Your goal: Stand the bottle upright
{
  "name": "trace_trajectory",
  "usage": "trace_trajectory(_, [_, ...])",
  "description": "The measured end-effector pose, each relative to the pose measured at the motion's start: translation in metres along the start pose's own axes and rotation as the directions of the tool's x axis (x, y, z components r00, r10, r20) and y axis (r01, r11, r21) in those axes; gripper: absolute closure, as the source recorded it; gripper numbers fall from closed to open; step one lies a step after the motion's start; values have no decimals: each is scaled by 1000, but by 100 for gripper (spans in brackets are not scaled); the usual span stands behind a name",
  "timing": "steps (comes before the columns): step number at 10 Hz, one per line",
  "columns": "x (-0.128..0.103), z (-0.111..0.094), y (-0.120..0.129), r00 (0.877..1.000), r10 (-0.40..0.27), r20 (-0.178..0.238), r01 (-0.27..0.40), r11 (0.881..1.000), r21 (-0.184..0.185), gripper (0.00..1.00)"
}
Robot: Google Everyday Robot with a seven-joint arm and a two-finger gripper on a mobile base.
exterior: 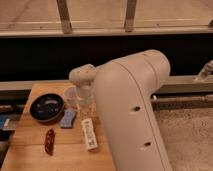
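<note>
The end effector (86,112) sits pressed together at the cap end of the bottle (89,135), tilted up right of the dark bowl (46,107), and, if it has a grip, should lift slowly, pivoting it on its base.

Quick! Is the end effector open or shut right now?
End effector: shut, at the tilted bottle's far end; whether it grips the bottle cannot be told.

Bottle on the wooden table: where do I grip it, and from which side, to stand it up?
Probably its far end, from above, with the jaws across the slim width. The bottle is tilted up, its far end raised, and is apart from the blue sponge, so its sides look reachable. The gripper, shut, is at that far end, gripping it or not, beside the cup.
</note>
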Motion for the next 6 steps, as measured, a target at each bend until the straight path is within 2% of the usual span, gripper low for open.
trace_trajectory(1, [-8, -20, -8, 999, 11, 31, -11, 1000, 13, 100])
trace_trajectory(3, [-24, -49, -25, 997, 35, 71, -37, 999, 36, 100])
trace_trajectory(6, [-46, -96, -52, 988, 80, 135, -89, 994, 68, 100])
